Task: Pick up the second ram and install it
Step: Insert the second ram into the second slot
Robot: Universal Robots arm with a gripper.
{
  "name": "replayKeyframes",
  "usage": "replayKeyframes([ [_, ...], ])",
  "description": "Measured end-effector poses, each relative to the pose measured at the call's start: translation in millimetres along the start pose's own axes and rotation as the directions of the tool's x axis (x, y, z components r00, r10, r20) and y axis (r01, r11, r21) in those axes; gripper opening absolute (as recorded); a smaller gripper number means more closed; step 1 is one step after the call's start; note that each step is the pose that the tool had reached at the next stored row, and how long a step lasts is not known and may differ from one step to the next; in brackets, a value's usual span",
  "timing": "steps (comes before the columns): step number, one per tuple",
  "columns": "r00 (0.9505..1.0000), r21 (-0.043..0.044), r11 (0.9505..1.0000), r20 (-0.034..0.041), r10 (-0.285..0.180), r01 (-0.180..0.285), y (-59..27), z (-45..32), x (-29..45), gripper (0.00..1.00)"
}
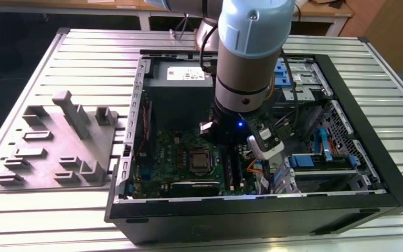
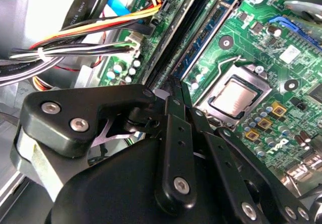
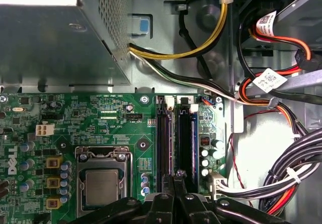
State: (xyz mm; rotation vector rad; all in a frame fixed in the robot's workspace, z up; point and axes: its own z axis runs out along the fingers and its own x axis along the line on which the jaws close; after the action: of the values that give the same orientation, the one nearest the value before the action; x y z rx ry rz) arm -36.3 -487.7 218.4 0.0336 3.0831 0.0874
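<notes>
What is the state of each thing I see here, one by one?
Case: open, side panel off.
Processor: in its socket, uncovered.
Gripper: lowered in the case, at the memory slots.
Tray: flat on the table, beside the case.

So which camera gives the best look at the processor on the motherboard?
The first wrist view: the processor faces the camera squarely, its socket frame plain. The second wrist view shows it whole but slanted, beside the gripper. The exterior view shows it small, inside the case.
</notes>
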Motion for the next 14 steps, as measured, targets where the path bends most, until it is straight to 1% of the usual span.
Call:
replayKeyframes([
  [2,1.0,-0.0001,1.0,-0.0001,0.0,0.0,-0.1,1.7,0.1,0.08],
  [11,1.0,0.0003,1.0,0.0,0.0,0.0,-0.2,1.8,0.1,0.09],
  [12,1.0,0.0001,1.0,0.0,0.0,0.0,-0.1,1.9,0.1,0.15],
  [14,1.0,0.0003,1.0,-0.0001,0.0,0.0,-0.2,1.9,0.1,0.15],
])
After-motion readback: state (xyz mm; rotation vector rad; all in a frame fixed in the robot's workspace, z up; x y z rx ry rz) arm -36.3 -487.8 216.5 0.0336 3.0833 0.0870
